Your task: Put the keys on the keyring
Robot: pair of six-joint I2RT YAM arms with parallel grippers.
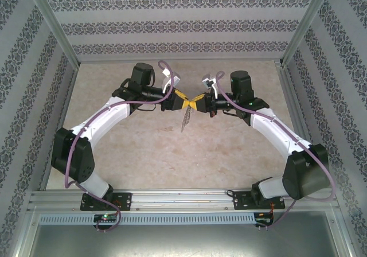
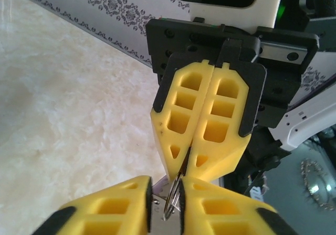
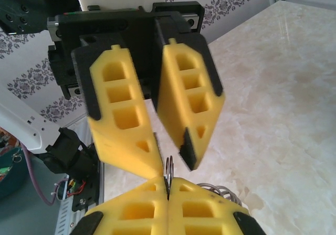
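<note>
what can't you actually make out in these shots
- Top view: the dangling piece under the tools is too small to tell key from chain.
- Right wrist view: whether the left tool touches the thin ring between its sides, or just brackets it.
- Right wrist view: the ring's lower part, buried in the shut right tool.

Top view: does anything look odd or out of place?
Just one thing: a thin grey metal keyring, pinched in the shut right hand, dangles tilted in mid-air where it meets the left hand, above the beige stone-look table. Nothing looks spilled or broken.
</note>
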